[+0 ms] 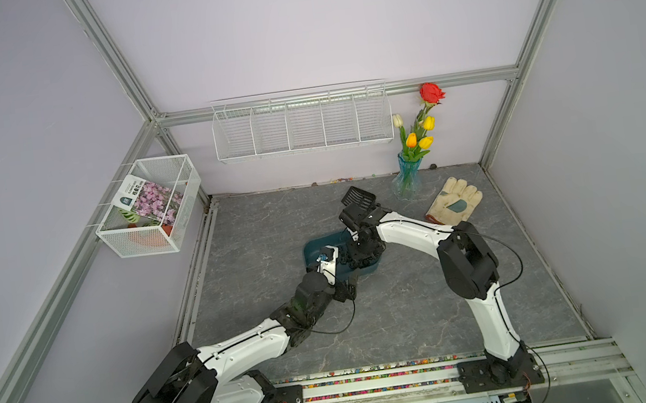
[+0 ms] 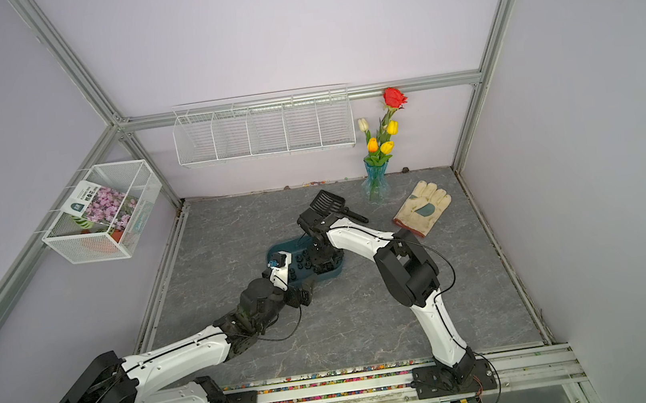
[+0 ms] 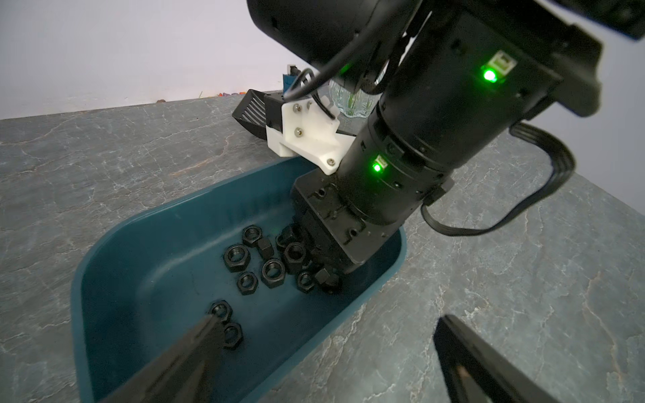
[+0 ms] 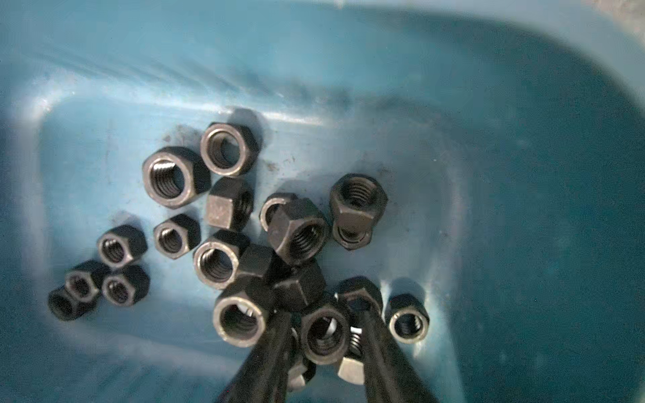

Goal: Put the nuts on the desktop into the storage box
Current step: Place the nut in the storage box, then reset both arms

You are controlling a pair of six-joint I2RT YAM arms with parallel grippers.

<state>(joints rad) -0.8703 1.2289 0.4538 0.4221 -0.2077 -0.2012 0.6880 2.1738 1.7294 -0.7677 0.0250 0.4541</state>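
Down inside the box, the right hand hangs with its fingers a little apart. One of the nuts lies between them on the heap; whether either finger touches it I cannot tell. All nuts in sight lie on the box floor. The left hand is spread wide, one finger over the nuts, one outside the rim above the grey veined desk. Beyond the box sit a scoop, a vase and a glove; wire baskets hang on lilac walls.
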